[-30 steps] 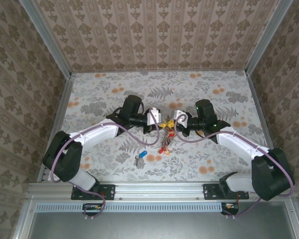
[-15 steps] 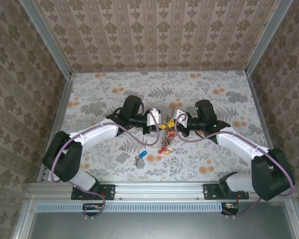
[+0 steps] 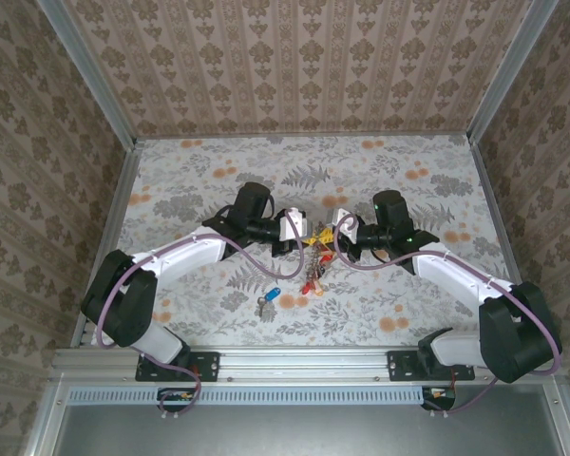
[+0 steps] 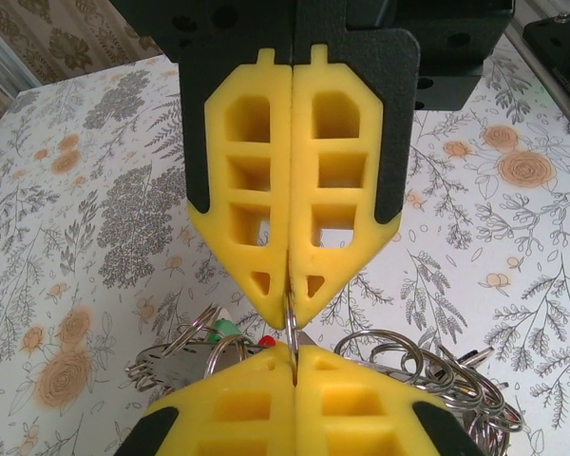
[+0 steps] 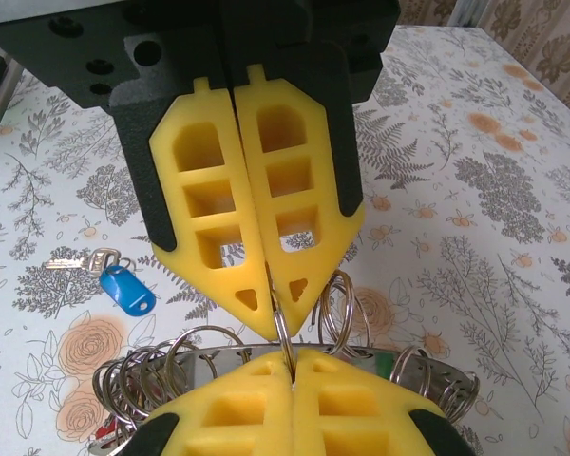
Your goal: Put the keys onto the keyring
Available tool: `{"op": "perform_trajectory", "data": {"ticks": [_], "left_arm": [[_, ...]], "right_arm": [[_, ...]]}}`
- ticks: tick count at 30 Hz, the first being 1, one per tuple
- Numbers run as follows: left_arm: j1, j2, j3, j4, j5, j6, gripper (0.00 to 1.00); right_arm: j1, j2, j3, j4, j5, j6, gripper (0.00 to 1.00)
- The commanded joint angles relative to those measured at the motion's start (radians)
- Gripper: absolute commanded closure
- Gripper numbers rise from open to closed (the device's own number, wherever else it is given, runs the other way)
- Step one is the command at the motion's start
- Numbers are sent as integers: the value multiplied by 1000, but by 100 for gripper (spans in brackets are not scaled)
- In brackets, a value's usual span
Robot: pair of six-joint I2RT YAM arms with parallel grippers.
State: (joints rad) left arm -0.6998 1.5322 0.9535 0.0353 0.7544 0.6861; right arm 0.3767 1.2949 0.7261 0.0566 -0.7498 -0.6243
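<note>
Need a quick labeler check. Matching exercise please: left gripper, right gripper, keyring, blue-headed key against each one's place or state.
1 left gripper
2 right gripper
3 keyring
4 blue-headed key

a lies loose, ungripped
b shut, arm on top view's left
c shut, arm on top view's right
d wire pinched by both grippers

Pairs: 1-b, 2-c, 3-d, 4-a

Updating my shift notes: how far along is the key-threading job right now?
Done: the keyring carries a coloured bunch. In hand: left gripper and right gripper both pinch its wire, tip to tip. Left: the blue-headed key lies on the table, not threaded.
</note>
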Motion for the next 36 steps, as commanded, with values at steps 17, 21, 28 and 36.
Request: {"op": "perform_trajectory", "data": {"ticks": [17,21,28,36], "left_arm": [[-7,-3,33,6,34,-2,89],[-7,0,37,3,34,-5,89],[-9,2,42,12,39,-10,88],[-10,6,45,5,46,-10,100]], "right_arm": [[-4,-29,31,19,-80,24,100],[-4,-27,33,14,-85,26,100],[-3,-21,42,6,-89,26,100],[-3,-16,46,0,-86,28,100]]}}
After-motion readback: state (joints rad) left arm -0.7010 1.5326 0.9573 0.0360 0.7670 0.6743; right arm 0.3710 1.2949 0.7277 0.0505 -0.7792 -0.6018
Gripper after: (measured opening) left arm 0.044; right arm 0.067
